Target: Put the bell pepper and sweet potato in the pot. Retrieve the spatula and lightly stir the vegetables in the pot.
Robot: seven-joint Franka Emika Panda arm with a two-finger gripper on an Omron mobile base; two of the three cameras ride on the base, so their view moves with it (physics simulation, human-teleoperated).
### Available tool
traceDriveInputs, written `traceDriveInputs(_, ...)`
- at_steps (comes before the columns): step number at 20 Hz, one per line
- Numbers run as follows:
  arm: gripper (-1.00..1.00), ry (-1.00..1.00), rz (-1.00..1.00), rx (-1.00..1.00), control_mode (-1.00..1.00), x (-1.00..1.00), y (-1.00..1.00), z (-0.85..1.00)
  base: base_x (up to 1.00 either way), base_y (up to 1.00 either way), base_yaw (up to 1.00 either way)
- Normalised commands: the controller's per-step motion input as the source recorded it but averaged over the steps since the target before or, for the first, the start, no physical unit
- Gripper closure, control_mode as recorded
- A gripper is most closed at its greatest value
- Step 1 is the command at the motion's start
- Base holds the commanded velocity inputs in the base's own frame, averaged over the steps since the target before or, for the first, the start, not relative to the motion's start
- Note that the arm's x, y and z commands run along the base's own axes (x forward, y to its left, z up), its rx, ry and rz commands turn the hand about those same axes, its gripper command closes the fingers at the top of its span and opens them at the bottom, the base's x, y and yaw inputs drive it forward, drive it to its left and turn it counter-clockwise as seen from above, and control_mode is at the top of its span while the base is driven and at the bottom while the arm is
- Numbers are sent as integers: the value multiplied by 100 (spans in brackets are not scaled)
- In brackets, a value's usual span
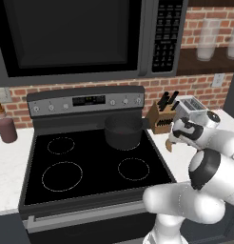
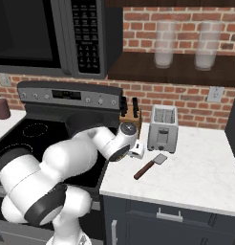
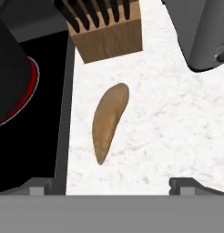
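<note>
The tan, tapered sweet potato (image 3: 109,120) lies on the white counter (image 3: 168,132) just right of the stove edge, in front of the knife block (image 3: 109,32). My gripper (image 3: 113,186) hangs above its near end, open, with nothing between the fingers; in the left base view the gripper (image 1: 175,139) sits over the sweet potato (image 1: 169,145). The dark grey pot (image 1: 123,131) stands on the back right burner. The spatula (image 2: 150,165) lies on the counter right of my gripper (image 2: 136,153). The bell pepper is hidden.
A silver toaster (image 2: 163,128) stands behind the spatula, beside the knife block (image 2: 130,115). A maroon canister (image 1: 5,129) sits on the counter left of the black stovetop (image 1: 90,167). A microwave (image 1: 81,38) hangs above the stove.
</note>
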Motion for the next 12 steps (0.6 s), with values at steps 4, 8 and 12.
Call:
traceDriveInputs(4, -100, 0, 8, 1, -100, 16, 1, -35, 0, 0, 0)
traceDriveInputs(8, -100, 0, 9, 0, -100, 43, 2, -25, 0, 0, 0)
traceDriveInputs(12, -100, 0, 9, 0, -100, 47, 10, -14, 0, 0, 0)
